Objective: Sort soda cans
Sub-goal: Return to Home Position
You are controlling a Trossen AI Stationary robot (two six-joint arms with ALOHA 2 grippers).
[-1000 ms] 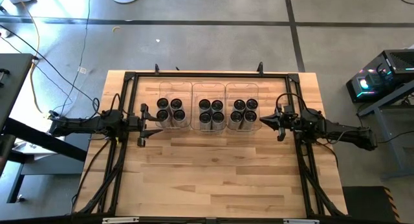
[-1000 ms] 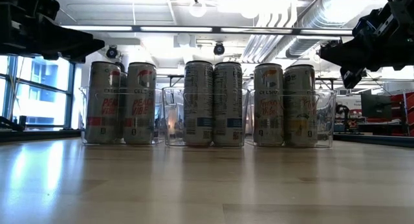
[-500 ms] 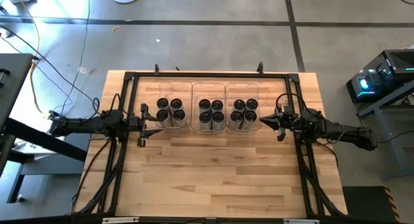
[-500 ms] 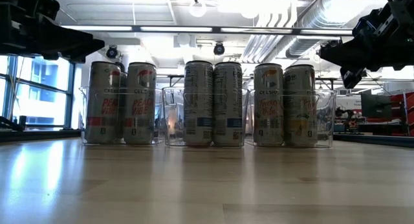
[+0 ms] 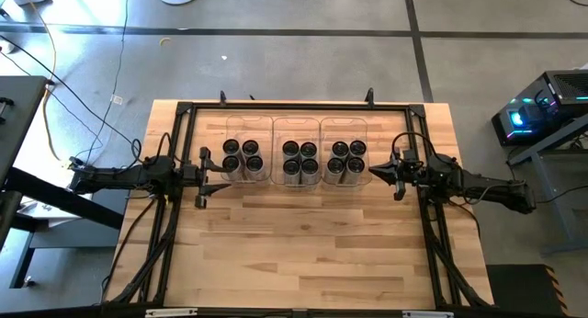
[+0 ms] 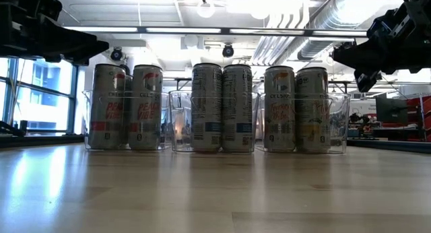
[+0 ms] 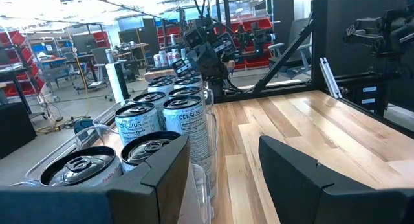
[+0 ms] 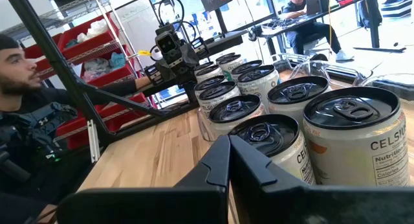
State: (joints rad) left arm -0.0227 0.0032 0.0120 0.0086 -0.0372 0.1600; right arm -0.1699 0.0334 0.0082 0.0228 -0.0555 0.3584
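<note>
About twelve soda cans stand upright on their bases in three clear bins in a row at the table's far middle, several to a bin: the left bin's cans (image 5: 243,158) (image 6: 126,106), the middle bin's (image 5: 299,161) (image 6: 221,106), the right bin's (image 5: 347,159) (image 6: 296,108). My left gripper (image 5: 219,176) (image 7: 223,166) hovers open just left of the left bin, above the table, pointing at the row. My right gripper (image 5: 372,169) (image 8: 228,146) hovers shut just right of the right bin, at the height of the can tops. Neither gripper touches a can.
The three clear bins (image 5: 274,125) sit side by side inside a black frame (image 5: 294,106) that runs around the table. The near half of the wooden table (image 5: 303,254) lies in front of the bins. A person (image 8: 19,62) sits beyond the table's left side.
</note>
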